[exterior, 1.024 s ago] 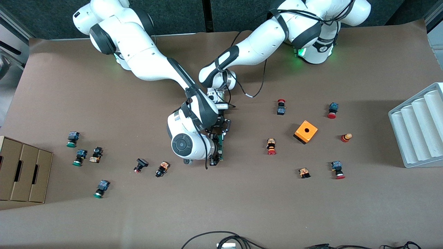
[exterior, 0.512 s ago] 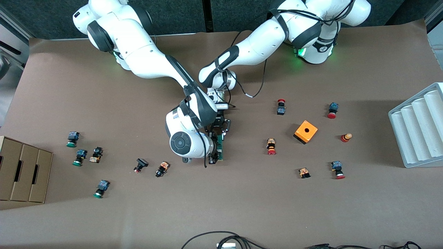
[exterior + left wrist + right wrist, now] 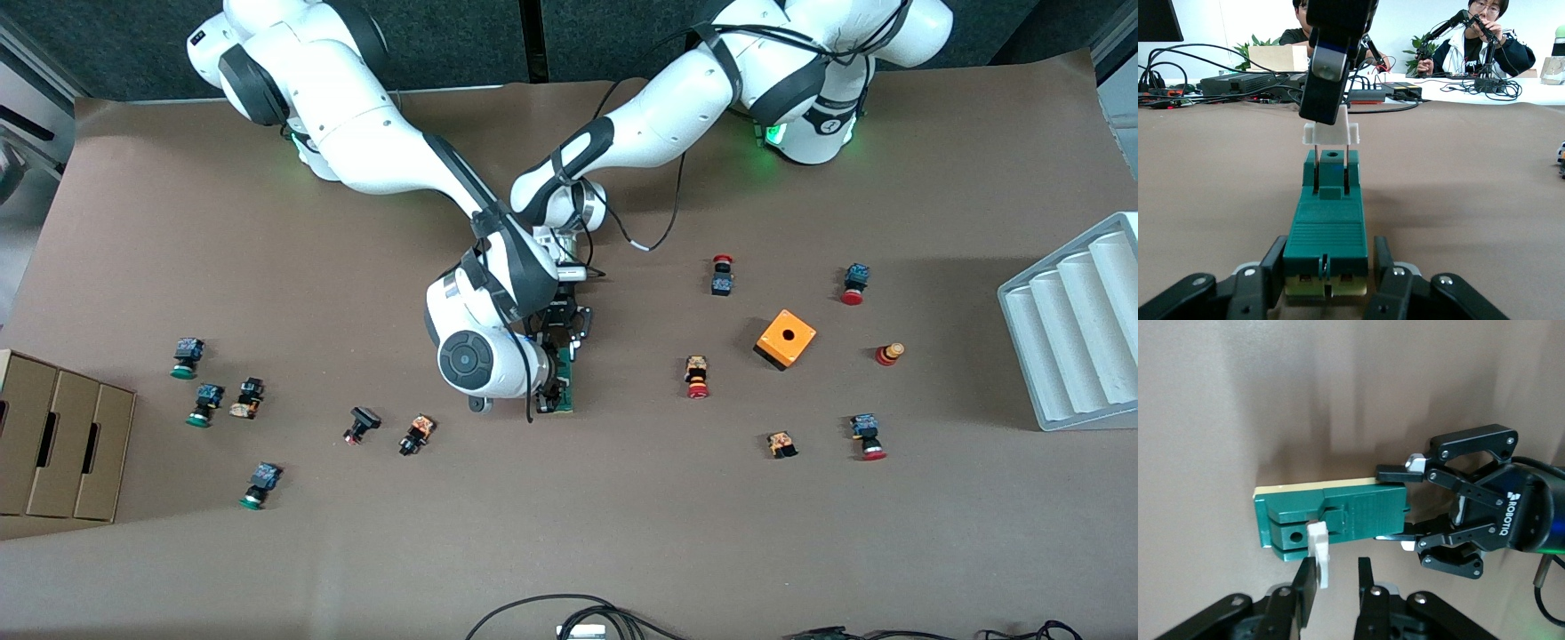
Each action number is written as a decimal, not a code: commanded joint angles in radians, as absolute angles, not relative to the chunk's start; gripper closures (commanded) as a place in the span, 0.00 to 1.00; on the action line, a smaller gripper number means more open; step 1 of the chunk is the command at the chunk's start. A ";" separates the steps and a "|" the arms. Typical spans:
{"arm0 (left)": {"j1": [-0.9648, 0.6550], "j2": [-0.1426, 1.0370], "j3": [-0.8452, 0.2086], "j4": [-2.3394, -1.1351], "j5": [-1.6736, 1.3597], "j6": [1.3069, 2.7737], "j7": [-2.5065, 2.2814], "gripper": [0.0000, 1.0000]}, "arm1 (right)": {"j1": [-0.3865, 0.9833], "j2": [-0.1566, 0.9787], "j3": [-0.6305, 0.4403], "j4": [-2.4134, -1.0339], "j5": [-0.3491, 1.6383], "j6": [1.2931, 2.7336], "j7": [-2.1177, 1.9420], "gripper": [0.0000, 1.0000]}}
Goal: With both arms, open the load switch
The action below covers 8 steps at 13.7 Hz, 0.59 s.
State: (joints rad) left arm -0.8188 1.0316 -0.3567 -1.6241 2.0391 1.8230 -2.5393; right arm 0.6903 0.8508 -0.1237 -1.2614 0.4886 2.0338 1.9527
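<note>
The load switch (image 3: 567,384) is a dark green block lying flat at mid-table, also seen in the left wrist view (image 3: 1327,230) and the right wrist view (image 3: 1338,517). My left gripper (image 3: 569,336) (image 3: 1327,283) is shut on the switch's end toward the robots' bases, one finger on each long side. My right gripper (image 3: 551,393) (image 3: 1336,581) hangs over the other end, open. The switch's small white sliding piece (image 3: 1319,555) (image 3: 1331,133) stands between its fingers, against one finger (image 3: 1306,583) and apart from the other. Its wrist hides most of the switch in the front view.
An orange box with a hole (image 3: 786,339) sits toward the left arm's end, with several red push buttons around it. More buttons lie toward the right arm's end near a cardboard box (image 3: 62,436). A grey ribbed tray (image 3: 1076,329) stands at the table's edge.
The right arm's wrist has shifted slightly toward the robots' bases over the switch. The left arm and the switch have stayed in place.
</note>
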 commanded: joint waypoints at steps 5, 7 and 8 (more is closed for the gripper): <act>-0.828 1.023 -0.351 -1.611 2.051 1.830 -2.522 0.43 | 0.712 0.802 -0.118 -1.361 0.446 2.060 1.937 0.69; -0.828 1.025 -0.351 -1.611 2.049 1.830 -2.522 0.43 | 0.713 0.802 -0.120 -1.362 0.439 2.065 1.936 0.69; -0.830 1.025 -0.351 -1.611 2.049 1.830 -2.523 0.43 | 0.713 0.802 -0.118 -1.367 0.433 2.069 1.934 0.69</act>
